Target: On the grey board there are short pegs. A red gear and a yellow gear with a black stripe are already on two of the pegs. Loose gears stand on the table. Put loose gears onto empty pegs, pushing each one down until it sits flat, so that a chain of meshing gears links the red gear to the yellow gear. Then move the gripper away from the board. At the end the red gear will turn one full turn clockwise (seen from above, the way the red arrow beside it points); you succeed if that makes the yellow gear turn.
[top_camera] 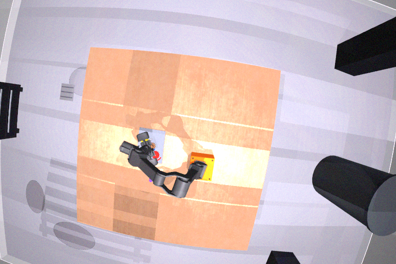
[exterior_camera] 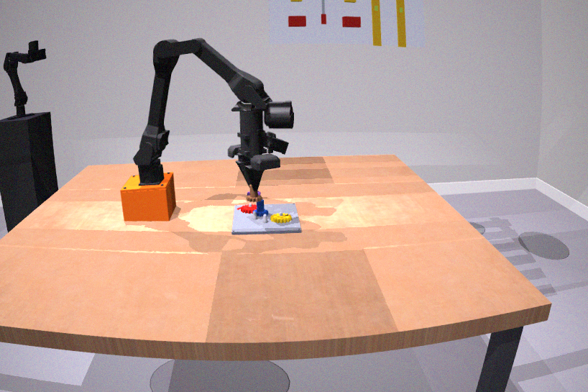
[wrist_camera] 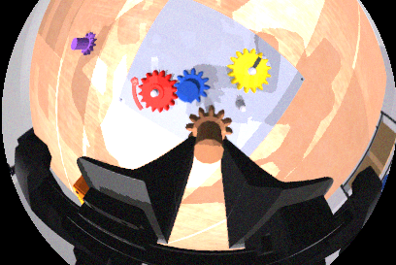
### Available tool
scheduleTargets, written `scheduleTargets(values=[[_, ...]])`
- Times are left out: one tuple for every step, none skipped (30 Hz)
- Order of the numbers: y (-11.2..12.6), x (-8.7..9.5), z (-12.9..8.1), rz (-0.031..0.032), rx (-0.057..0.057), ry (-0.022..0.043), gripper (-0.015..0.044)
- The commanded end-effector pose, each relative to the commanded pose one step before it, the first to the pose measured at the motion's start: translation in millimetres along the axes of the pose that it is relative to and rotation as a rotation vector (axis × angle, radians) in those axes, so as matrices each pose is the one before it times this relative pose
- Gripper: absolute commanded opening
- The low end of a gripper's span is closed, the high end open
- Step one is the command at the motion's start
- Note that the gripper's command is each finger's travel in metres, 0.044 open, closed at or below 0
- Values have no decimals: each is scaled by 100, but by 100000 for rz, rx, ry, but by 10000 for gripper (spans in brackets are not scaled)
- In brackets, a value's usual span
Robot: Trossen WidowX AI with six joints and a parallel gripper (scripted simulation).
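Now we are pinching the brown gear (top_camera: 152, 145) (exterior_camera: 253, 197) (wrist_camera: 209, 125) by its stem in the claw (top_camera: 151, 148) (exterior_camera: 254, 191) (wrist_camera: 209, 143), holding it above the grey board's (top_camera: 160, 139) (exterior_camera: 266, 229) (wrist_camera: 194, 26) near side in the wrist view; the bare peg (wrist_camera: 241, 104) is lying ahead and rightward, towards the yellow gear (exterior_camera: 281, 218) (wrist_camera: 247, 72).

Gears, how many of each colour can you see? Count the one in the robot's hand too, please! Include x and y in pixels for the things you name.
Red gear (top_camera: 156, 154) (exterior_camera: 247, 208) (wrist_camera: 157, 83): 1
Yellow gear (top_camera: 146, 140) (exterior_camera: 281, 219) (wrist_camera: 242, 72): 1
Blue gear (exterior_camera: 260, 209) (wrist_camera: 190, 87): 1
Brown gear (top_camera: 152, 146) (exterior_camera: 253, 198) (wrist_camera: 210, 124): 1
Purple gear (top_camera: 150, 180) (exterior_camera: 259, 194) (wrist_camera: 85, 44): 1
Total: 5
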State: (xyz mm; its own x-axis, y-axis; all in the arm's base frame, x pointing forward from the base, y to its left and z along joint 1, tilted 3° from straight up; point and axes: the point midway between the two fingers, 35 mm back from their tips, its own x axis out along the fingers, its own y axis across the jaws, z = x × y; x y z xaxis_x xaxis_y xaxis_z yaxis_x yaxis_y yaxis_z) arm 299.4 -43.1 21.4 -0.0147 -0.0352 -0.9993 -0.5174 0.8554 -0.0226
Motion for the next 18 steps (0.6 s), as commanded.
scheduleTargets(values=[[-58,-15,-46,-405,-11742,294,0],[1,-1,0,1,-2926,0,0],[1,-1,0,1,-2926,0,0],[1,-1,1,1,-2926,0,0],[0,-1,1,1,-2927,0,0],[0,-1,1,1,-2927,0,0],[0,-1,1,1,-2927,0,0],[0,-1,1,1,-2927,0,0],[0,-1,1,1,-2927,0,0],[0,-1,1,1,-2928,0,0],[0,-1,1,1,-2928,0,0],[0,-1,1,1,-2928,0,0],[0,-1,1,1,-2929,0,0],[0,-1,1,1,-2929,0,0],[0,-1,1,1,-2930,0,0],[0,-1,1,1,-2930,0,0],[0,-1,1,1,-2929,0,0],[0,-1,1,1,-2380,0,0]])
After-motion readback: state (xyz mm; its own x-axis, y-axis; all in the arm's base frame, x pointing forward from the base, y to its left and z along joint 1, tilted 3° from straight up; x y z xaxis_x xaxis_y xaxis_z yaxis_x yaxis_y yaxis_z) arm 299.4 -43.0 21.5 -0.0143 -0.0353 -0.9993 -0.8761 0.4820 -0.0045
